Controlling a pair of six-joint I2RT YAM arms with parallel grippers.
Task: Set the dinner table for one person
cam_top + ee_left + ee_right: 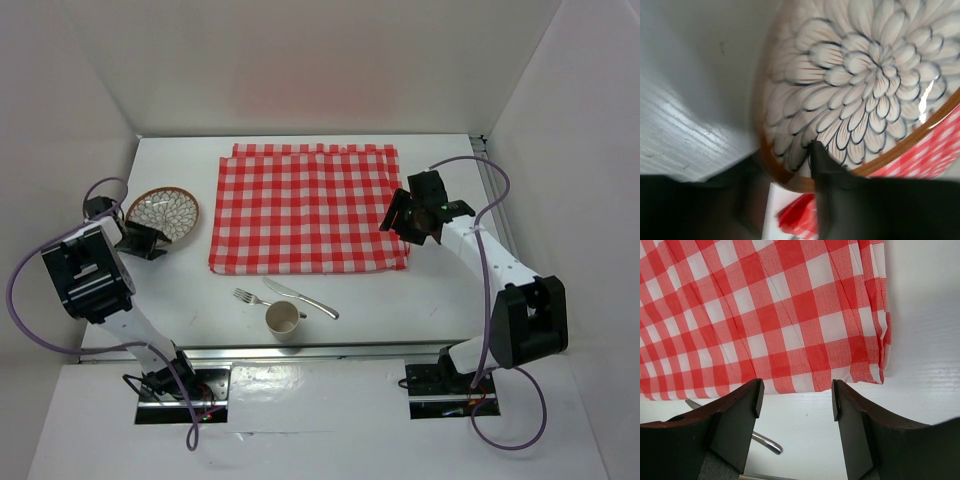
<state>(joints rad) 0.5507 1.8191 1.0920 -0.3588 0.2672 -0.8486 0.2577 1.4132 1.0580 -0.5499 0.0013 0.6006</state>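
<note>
**A:** Status at that frame? Which step?

**B:** Plate pickup, I'd judge. The left gripper [145, 238] was at the near rim of the plate [163, 213], on the left side of the dinner table [400, 300] — the white top that ran under everything, with the arms bolted at its near edge.

**A:** Jaws?

**B:** Left was partway open, astride the rim. One finger [822, 165] lay over the petal pattern and the other sat outside the brown edge. I couldn't tell whether they pinched the plate or only bracketed it; the wrist view was blurred.

**A:** Right?

**B:** The right gripper [796, 397] was spread wide with nothing in it. It hung over the right edge of the checked cloth [305, 205].

**A:** Rest of the layout?

**B:** The cloth lay flat mid-table. The fork [248, 297], knife [303, 298] and cup [283, 319] were grouped between the cloth and the arm bases, with the cup just beside the knife. The plate was near the cloth's left edge but not touching it.

**A:** Progress?

**B:** Early, by my read. None of the four pieces was on the cloth.

**A:** What did the next move need?

**B:** A firm pinch before any lift — a glazed plate held by one edge would likely droop or slip. After that, a carry to the right over the cloth's left edge without snagging it, and a flat set-down near the cloth's middle. Cutlery and cup would come after. The right arm looked better placed for those.
</note>
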